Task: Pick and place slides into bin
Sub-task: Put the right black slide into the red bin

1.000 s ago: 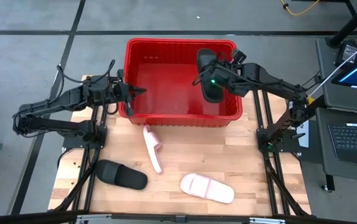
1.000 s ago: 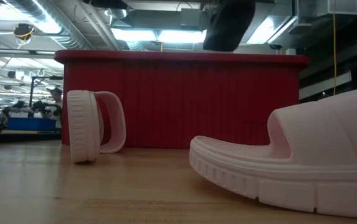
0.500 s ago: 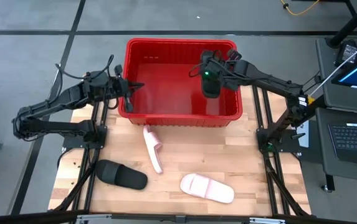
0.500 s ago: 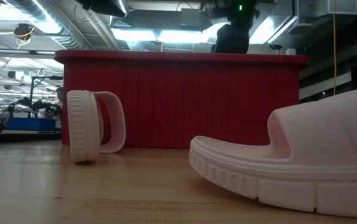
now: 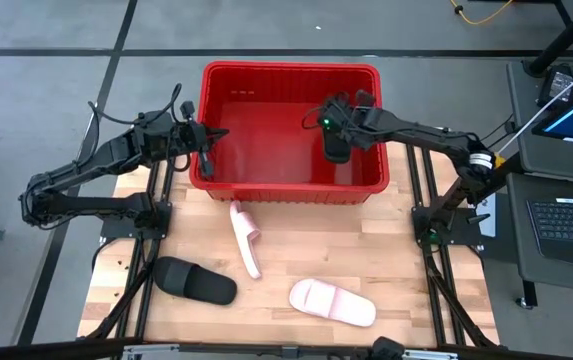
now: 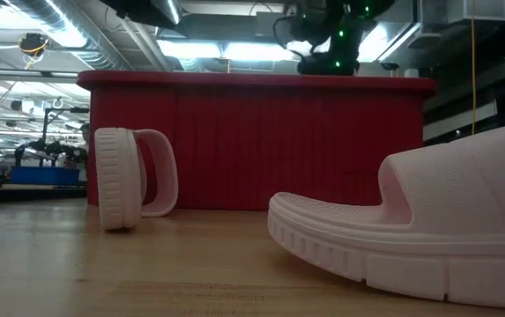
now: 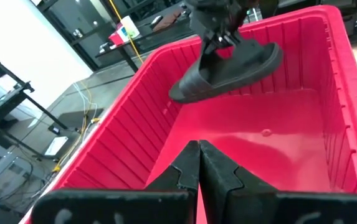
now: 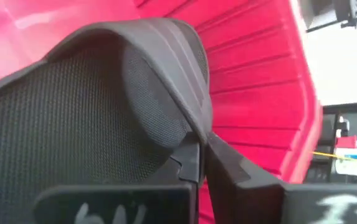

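The red bin point(image 5: 291, 190) stands at the table's far middle. My right gripper point(image 5: 337, 124) is inside it, shut on a black slide point(image 5: 336, 146), which also shows in the left wrist view point(image 7: 228, 68). My left gripper point(image 7: 198, 149) is shut and empty over the bin's left rim point(image 5: 209, 140). A second black slide point(image 5: 195, 281) lies flat at the near left. One pink slide point(image 5: 246, 237) stands on its side edge just in front of the bin. The other pink slide point(image 5: 332, 302) lies on its sole near the front. My right gripper pinches the edge of the black slide's strap point(image 8: 194, 121) between its two fingers. The fingers come from above, pointing down into the bin. The slide hangs tilted below them, clear of the bin floor point(image 7: 271, 143).
Bare wood lies between the three loose slides in front of the bin. In the low view the bin wall point(image 6: 252, 141) hides its inside; the side-standing pink slide point(image 6: 129, 179) and the near pink slide point(image 6: 428, 229) stand before it. A desk with a laptop point(image 5: 566, 215) is off the right edge.
My right gripper has gone down into the bin with the black slide, which has sunk from above the rim to below it and still hangs from the fingers. My left gripper has shifted slightly toward the far edge.
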You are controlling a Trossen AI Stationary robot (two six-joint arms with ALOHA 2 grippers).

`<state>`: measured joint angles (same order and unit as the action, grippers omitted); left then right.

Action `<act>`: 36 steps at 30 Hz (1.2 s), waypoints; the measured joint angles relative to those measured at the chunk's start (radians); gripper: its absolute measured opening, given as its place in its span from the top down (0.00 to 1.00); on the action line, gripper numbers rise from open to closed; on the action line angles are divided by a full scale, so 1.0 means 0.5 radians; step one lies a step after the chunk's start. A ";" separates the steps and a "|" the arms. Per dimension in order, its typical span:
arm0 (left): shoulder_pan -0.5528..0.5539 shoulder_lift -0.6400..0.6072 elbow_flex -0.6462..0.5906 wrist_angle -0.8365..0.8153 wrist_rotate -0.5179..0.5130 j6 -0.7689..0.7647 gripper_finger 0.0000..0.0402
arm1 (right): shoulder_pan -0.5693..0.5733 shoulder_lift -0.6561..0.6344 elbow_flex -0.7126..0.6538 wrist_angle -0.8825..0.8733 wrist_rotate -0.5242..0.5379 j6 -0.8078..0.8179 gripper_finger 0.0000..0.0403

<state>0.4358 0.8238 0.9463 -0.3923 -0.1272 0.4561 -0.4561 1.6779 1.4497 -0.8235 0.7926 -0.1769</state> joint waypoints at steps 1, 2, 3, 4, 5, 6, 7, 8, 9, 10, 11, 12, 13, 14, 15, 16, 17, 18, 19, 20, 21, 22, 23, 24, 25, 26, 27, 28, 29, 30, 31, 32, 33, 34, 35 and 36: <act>0.000 0.000 0.000 0.000 0.001 -0.003 0.99 | -0.016 0.000 -0.025 0.013 -0.006 -0.018 0.96; -0.001 0.000 0.000 0.000 0.001 -0.014 0.99 | -0.032 0.000 -0.044 0.014 -0.007 -0.024 0.96; 0.000 0.000 0.000 0.000 0.000 -0.028 0.99 | -0.049 0.000 -0.064 0.022 -0.005 -0.029 0.96; 0.000 0.000 0.000 0.000 0.000 -0.043 1.00 | -0.061 -0.001 -0.086 0.041 -0.002 -0.034 0.96; 0.000 0.000 0.000 0.000 0.000 -0.050 1.00 | -0.073 -0.001 -0.112 0.054 -0.001 -0.036 0.96; -0.001 0.000 0.000 0.000 0.000 -0.054 1.00 | -0.083 -0.001 -0.138 0.057 -0.002 -0.037 0.96; -0.001 0.000 0.000 0.000 0.001 -0.053 1.00 | -0.092 -0.001 -0.161 0.059 -0.002 -0.038 0.96; -0.001 0.000 0.000 0.000 0.000 -0.054 1.00 | -0.101 -0.001 -0.185 0.074 -0.002 -0.046 0.96; 0.000 0.000 0.000 0.000 0.000 -0.054 0.99 | -0.106 -0.001 -0.206 0.101 -0.002 -0.062 0.96; -0.001 0.002 0.000 0.000 0.000 -0.055 0.99 | -0.109 -0.001 -0.232 0.138 -0.002 -0.075 0.96; -0.001 0.006 0.000 0.001 0.000 -0.059 0.99 | -0.110 -0.001 -0.262 0.183 -0.002 -0.087 0.96; -0.001 0.008 0.000 0.000 0.000 -0.068 1.00 | -0.110 -0.001 -0.289 0.230 -0.004 -0.105 0.96; -0.001 0.012 -0.002 0.000 0.000 -0.079 1.00 | -0.110 -0.001 -0.312 0.274 -0.004 -0.138 0.96; 0.000 0.018 -0.002 0.001 0.000 -0.089 1.00 | -0.109 -0.001 -0.335 0.315 -0.003 -0.184 0.96; 0.000 0.021 -0.002 0.000 0.000 -0.101 1.00 | -0.109 -0.001 -0.358 0.358 -0.002 -0.209 0.96; 0.000 0.025 -0.002 -0.002 -0.001 -0.101 1.00 | -0.109 -0.001 -0.383 0.400 -0.002 -0.235 0.96; 0.000 0.031 -0.002 0.001 0.000 -0.101 0.99 | -0.109 -0.001 -0.404 0.431 -0.004 -0.246 0.96; 0.000 0.035 -0.002 0.002 0.000 -0.101 0.99 | -0.111 -0.001 -0.423 0.457 -0.004 -0.250 0.96; 0.000 0.042 -0.002 0.002 0.000 -0.106 0.99 | -0.117 -0.001 -0.435 0.471 -0.004 -0.260 0.96; 0.000 0.049 -0.002 0.004 0.000 -0.107 1.00 | -0.123 -0.001 -0.444 0.476 -0.004 -0.275 0.96; 0.000 0.055 -0.002 0.003 -0.001 -0.107 1.00 | -0.130 -0.001 -0.455 0.485 -0.003 -0.291 0.96; 0.000 0.061 -0.002 0.003 -0.001 -0.107 1.00 | -0.137 -0.001 -0.463 0.484 -0.001 -0.298 0.96; 0.000 0.068 -0.002 0.006 -0.001 -0.107 1.00 | -0.146 -0.001 -0.469 0.478 -0.003 -0.300 0.96; 0.000 0.075 -0.002 0.006 -0.001 -0.107 0.99 | -0.153 -0.001 -0.471 0.476 -0.004 -0.299 0.96; 0.000 0.085 -0.002 0.007 -0.001 -0.108 0.99 | -0.161 -0.001 -0.471 0.483 -0.004 -0.300 0.96; 0.000 0.093 -0.002 0.007 -0.001 -0.108 0.99 | -0.170 -0.001 -0.471 0.492 -0.003 -0.300 0.96; 0.000 0.101 -0.002 0.006 -0.001 -0.108 1.00 | -0.180 -0.001 -0.471 0.501 -0.005 -0.300 0.96; 0.000 0.109 -0.002 0.008 -0.001 -0.108 1.00 | -0.189 -0.001 -0.471 0.506 -0.010 -0.300 0.96; 0.000 0.118 -0.002 0.009 -0.001 -0.108 1.00 | -0.199 -0.001 -0.471 0.513 -0.017 -0.300 0.96; 0.000 0.125 -0.002 0.009 -0.001 -0.108 1.00 | -0.209 -0.001 -0.470 0.525 -0.028 -0.300 0.96; 0.000 0.131 -0.002 0.009 -0.001 -0.108 1.00 | -0.219 -0.001 -0.470 0.533 -0.046 -0.300 0.96; 0.000 0.135 -0.002 0.009 -0.001 -0.107 0.99 | -0.227 -0.001 -0.470 0.538 -0.066 -0.300 0.96; 0.000 0.138 -0.002 0.009 -0.001 -0.106 0.99 | -0.237 -0.001 -0.470 0.544 -0.079 -0.302 0.96; 0.000 0.139 -0.002 0.009 -0.001 -0.106 0.99 | -0.245 -0.001 -0.470 0.553 -0.083 -0.315 0.96; 0.000 0.139 -0.002 0.009 -0.001 -0.106 1.00 | -0.253 -0.001 -0.470 0.563 -0.086 -0.332 0.96; 0.000 0.139 -0.002 0.011 -0.001 -0.106 1.00 | -0.261 -0.001 -0.470 0.571 -0.086 -0.345 0.96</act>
<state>0.4358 0.8932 0.9455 -0.3867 -0.1276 0.4033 -0.5867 1.6775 1.2148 -0.5381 0.7496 -0.3492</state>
